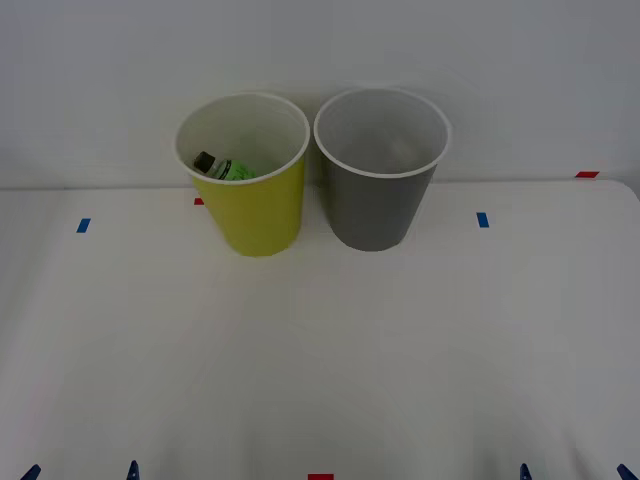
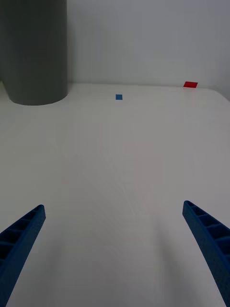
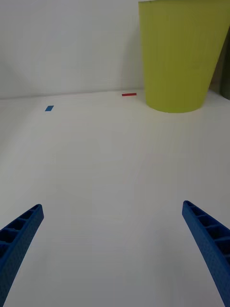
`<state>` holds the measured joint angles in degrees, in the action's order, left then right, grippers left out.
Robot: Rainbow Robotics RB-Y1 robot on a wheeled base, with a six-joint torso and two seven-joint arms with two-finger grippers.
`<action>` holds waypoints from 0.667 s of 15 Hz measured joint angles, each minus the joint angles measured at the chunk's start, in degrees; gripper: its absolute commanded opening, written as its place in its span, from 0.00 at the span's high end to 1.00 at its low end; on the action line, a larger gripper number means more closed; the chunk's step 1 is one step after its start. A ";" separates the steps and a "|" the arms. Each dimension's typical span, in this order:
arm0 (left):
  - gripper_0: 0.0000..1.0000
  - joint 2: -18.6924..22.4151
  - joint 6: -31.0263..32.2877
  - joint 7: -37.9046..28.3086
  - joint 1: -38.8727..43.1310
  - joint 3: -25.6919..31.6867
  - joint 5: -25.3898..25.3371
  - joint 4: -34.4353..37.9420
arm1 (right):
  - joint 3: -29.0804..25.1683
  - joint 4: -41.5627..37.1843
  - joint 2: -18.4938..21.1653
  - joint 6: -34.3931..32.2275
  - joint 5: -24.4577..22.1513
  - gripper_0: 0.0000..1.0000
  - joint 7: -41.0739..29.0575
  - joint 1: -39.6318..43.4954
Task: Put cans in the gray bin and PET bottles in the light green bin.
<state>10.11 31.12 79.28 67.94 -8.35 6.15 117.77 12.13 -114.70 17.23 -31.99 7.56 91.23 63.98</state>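
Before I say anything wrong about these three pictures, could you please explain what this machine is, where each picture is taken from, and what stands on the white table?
This is a robot with two arms. Each arm ends in a pincer with two blue ribbed fingers.

The wide picture comes from a camera above the arms, looking down at the white table. At the far side stand two round bins next to each other: the light green bin on the robot's left, the gray bin on its right. A small PET bottle with a green label lies inside the light green bin.

The two tall pictures come from cameras on the wrists. One shows the left pincer, open over bare table, facing the light green bin. The other shows the right pincer, also open, with the gray bin ahead. Neither pincer holds anything.
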 measured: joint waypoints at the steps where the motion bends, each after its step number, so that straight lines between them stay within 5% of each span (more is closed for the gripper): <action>1: 0.00 0.00 0.00 0.00 0.00 0.00 0.00 0.00 | 0.00 0.00 0.00 0.00 0.00 0.00 0.00 0.00; 10: 0.00 0.00 0.00 0.00 0.00 0.00 0.00 0.00 | 0.00 0.00 0.00 0.00 0.00 0.00 0.00 0.00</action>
<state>10.11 31.11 79.28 67.94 -8.35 6.15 117.77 12.13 -114.70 17.23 -31.99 7.56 91.23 63.98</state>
